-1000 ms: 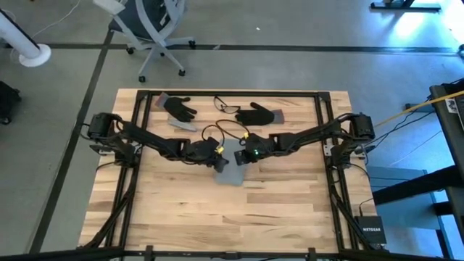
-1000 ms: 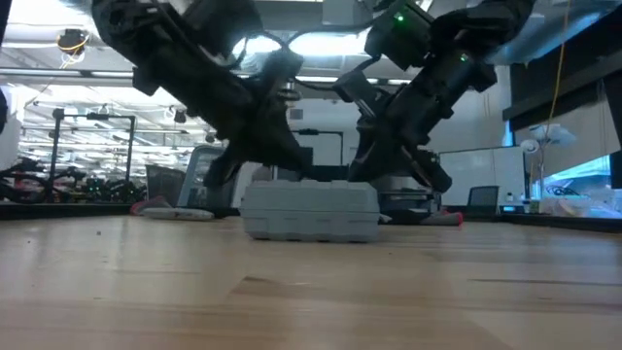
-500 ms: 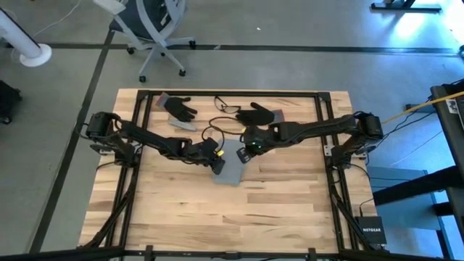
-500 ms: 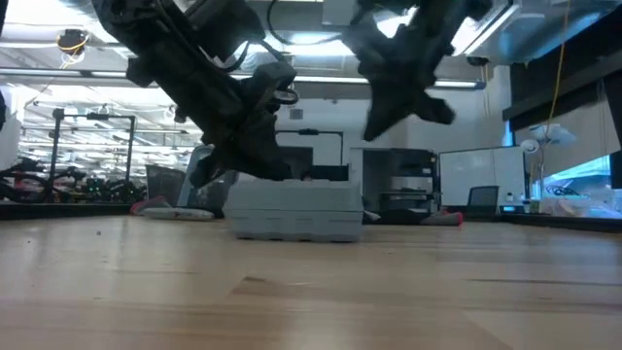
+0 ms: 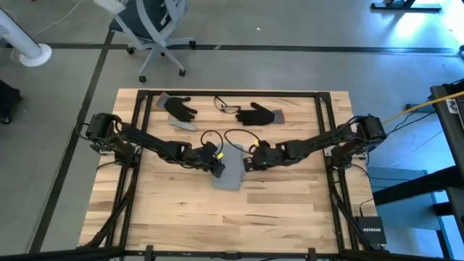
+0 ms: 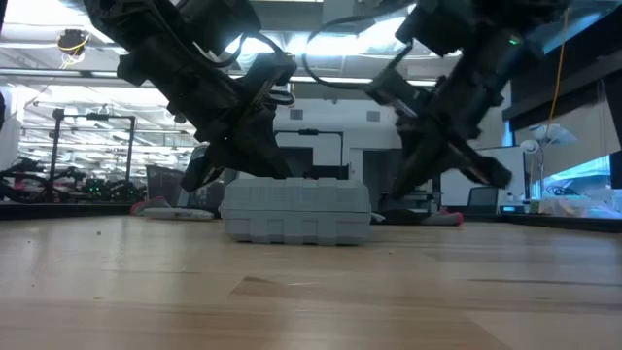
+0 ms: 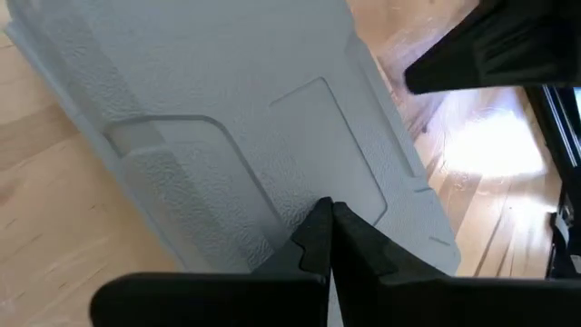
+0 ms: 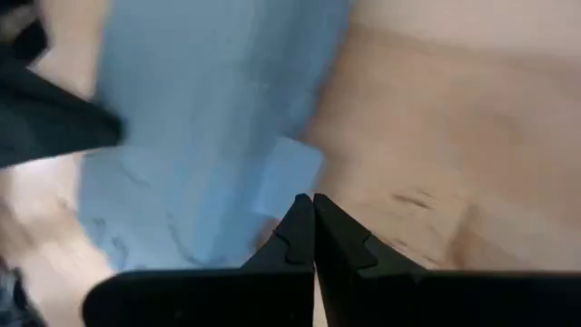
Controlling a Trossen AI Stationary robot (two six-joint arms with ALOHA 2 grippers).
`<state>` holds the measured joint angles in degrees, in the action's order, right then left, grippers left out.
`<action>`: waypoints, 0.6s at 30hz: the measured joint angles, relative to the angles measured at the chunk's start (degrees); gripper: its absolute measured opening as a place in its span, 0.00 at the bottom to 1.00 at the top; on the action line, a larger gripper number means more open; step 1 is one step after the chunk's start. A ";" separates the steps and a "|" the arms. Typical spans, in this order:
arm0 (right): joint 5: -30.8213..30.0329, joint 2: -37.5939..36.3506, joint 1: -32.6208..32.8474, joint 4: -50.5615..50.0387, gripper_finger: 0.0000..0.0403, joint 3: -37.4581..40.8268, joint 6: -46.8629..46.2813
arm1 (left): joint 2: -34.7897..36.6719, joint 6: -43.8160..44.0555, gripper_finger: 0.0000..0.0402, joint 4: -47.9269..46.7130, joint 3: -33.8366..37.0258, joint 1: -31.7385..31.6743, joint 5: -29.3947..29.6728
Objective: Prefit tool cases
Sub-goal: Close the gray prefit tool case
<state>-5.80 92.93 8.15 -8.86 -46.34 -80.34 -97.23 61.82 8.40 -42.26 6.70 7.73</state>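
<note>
The grey-blue tool case [image 5: 230, 172] lies flat and closed on the wooden table, near its middle; the low view shows its ribbed near side [image 6: 296, 212]. My left gripper [image 5: 219, 165] is shut and comes slanting down from the left onto the case's left part [image 7: 272, 136]. My right gripper [image 5: 249, 161] is shut too. It stands low at the case's right edge, its tips [image 8: 313, 202] beside a small tab [image 8: 289, 174] on that edge. My left gripper sets its shut fingertips [image 7: 318, 227] on the case's top face [image 7: 304, 186], near the left long edge. It slants down from the table's left. The case stays flat on the table. My right gripper's shut tips are at the case's right edge; whether they touch it I cannot tell.
Two black gloves [image 5: 178, 109] [image 5: 259, 114] and a pair of glasses [image 5: 226, 107] lie toward the far edge. They lie on the table behind the case. Black frame rails [image 5: 322, 130] run along both sides. Bare wood fills the near half.
My right gripper rose off the case. It then came back down at the case's right side. My left gripper sank a little and stayed on the case. The case slid slightly left and turned a little on the table.
</note>
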 joint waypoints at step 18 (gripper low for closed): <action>-10.47 16.39 2.08 17.97 0.00 -2.24 -12.41 | -0.85 2.97 0.00 1.25 0.17 0.20 0.71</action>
<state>-16.26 109.32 10.23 9.10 -48.57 -92.75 -98.08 64.79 9.65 -42.09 6.90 8.44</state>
